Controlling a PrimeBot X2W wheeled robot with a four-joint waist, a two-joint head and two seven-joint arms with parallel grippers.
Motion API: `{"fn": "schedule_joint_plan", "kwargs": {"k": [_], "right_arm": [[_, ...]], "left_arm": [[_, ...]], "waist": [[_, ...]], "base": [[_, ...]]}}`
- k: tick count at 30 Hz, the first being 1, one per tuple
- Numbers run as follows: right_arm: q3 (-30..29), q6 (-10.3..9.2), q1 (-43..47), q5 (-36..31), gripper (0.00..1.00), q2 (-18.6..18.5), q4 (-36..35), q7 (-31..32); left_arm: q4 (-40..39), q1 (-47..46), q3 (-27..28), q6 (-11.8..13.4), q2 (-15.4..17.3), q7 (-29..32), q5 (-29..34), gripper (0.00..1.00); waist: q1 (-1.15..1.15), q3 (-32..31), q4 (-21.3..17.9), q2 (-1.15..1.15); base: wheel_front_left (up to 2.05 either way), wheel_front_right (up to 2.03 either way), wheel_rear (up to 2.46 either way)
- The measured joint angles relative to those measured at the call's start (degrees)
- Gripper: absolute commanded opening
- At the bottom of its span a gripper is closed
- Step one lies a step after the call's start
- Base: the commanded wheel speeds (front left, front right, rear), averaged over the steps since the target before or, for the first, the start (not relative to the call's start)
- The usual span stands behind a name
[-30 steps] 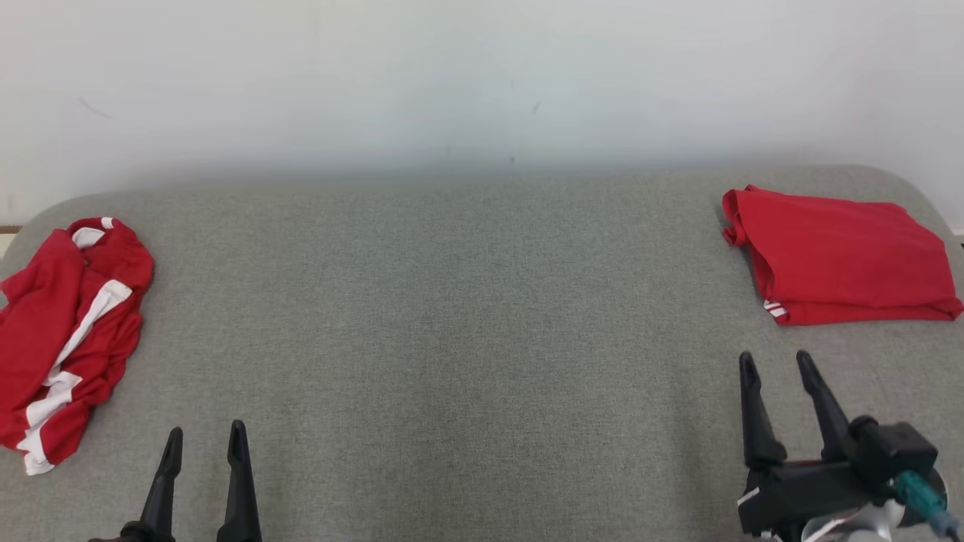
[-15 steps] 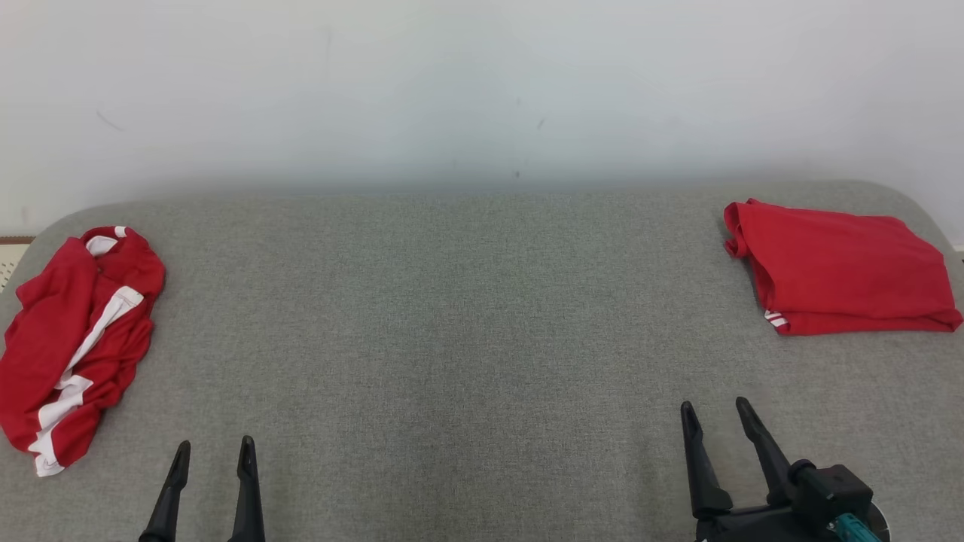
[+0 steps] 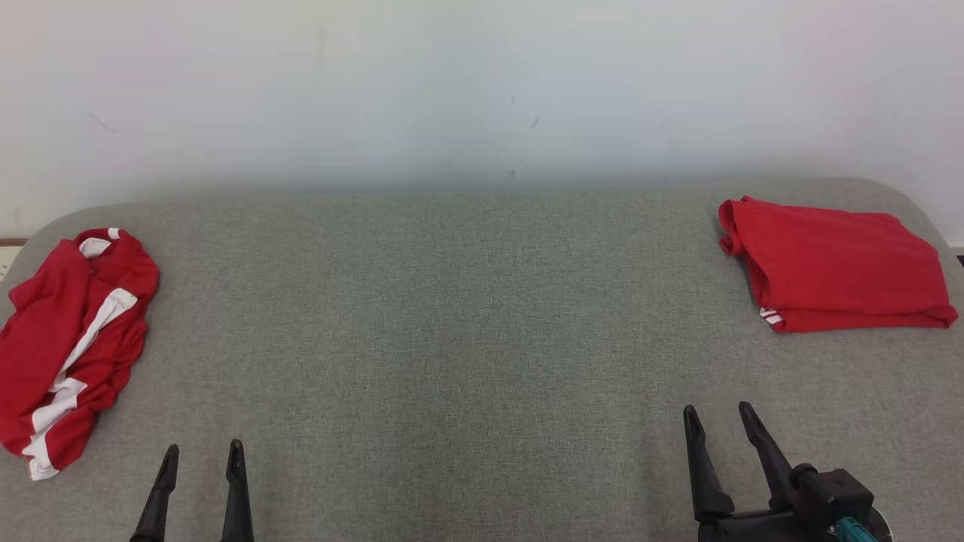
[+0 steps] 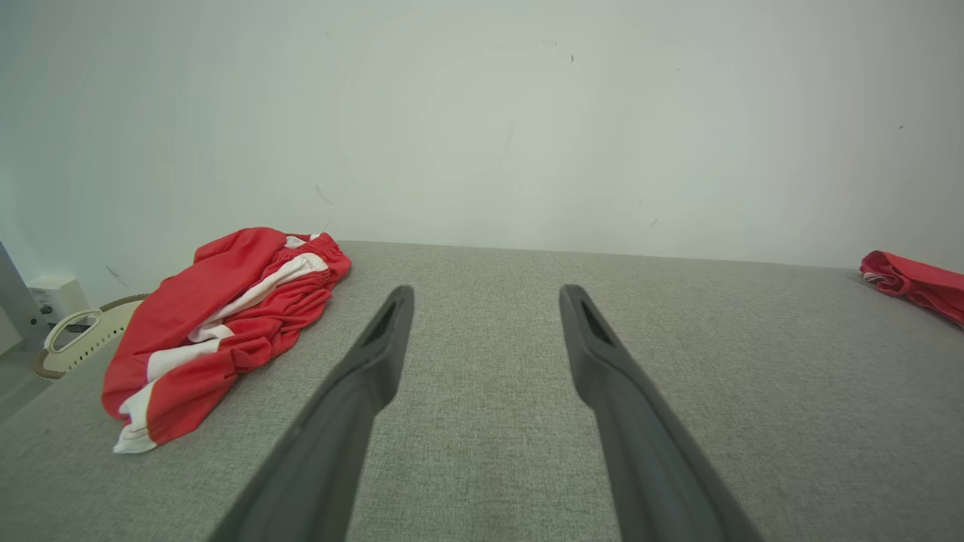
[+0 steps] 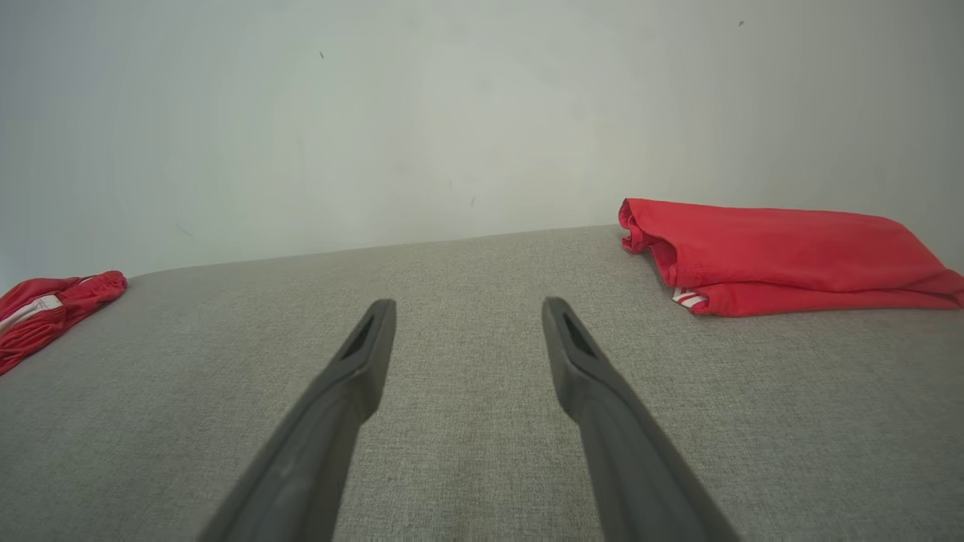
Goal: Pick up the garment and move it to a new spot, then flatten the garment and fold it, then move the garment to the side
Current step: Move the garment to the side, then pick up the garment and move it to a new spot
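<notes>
A crumpled red garment with white stripes (image 3: 71,339) lies in a heap at the far left of the grey padded table (image 3: 467,316). In the left wrist view the crumpled garment (image 4: 226,301) is left of and beyond my left gripper (image 4: 486,290), which stands open and empty. A second red garment, folded into a neat rectangle (image 3: 836,263), rests at the far right. My left gripper (image 3: 203,448) hovers near the front edge, right of the heap. My right gripper (image 3: 717,410) is open and empty, well short of the folded garment (image 5: 783,252).
A white wall rises straight behind the table. The table's back corners are rounded. Past the table's left edge stand a cream perforated object with a handle (image 4: 75,335) and a small white box (image 4: 53,293). Bare grey cloth stretches between the two garments.
My right gripper has drawn back from the folded garment toward the front edge and a little left. The head view has shifted slightly. Both garments lie where they were.
</notes>
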Motion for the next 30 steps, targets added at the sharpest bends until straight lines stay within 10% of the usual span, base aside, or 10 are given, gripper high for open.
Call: {"fn": "schedule_joint_plan", "kwargs": {"k": [30], "right_arm": [[-0.04,0.0,0.37,0.21,1.0,0.9,1.53,0.0]], "left_arm": [[1.15,-0.01,1.69,-0.49,-0.31,0.0,-1.29,1.0]], "waist": [[0.0,-0.47,8.73,0.0]], "base": [[0.0,0.0,0.0]]}}
